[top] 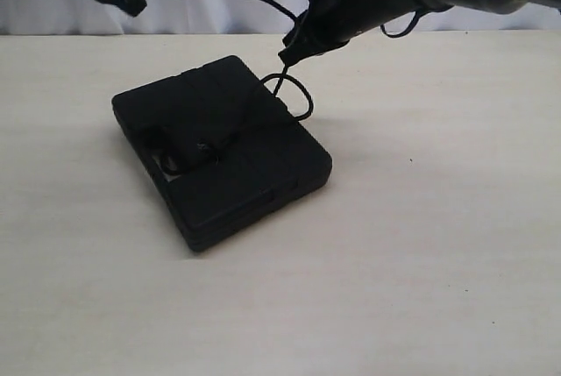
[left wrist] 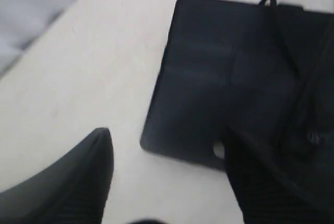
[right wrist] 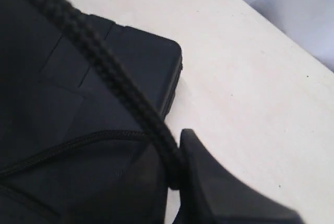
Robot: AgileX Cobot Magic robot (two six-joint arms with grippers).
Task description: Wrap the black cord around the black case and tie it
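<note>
My right pincer [top: 293,50] is clamped on the long braided black cord [right wrist: 104,62], above the one o'clock corner of the flat rectangular matte black plastic case [top: 254,179]. The cord runs from there toward seven o'clock across the lid. My left pincer [left wrist: 167,174], jaws apart and empty, hovers beyond eleven o'clock, farther off.

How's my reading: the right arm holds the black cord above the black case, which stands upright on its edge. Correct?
Not quite: the black case lies flat on the table, not upright on its edge, as the exterior view shows. The right gripper does hold the black cord above it.
</note>
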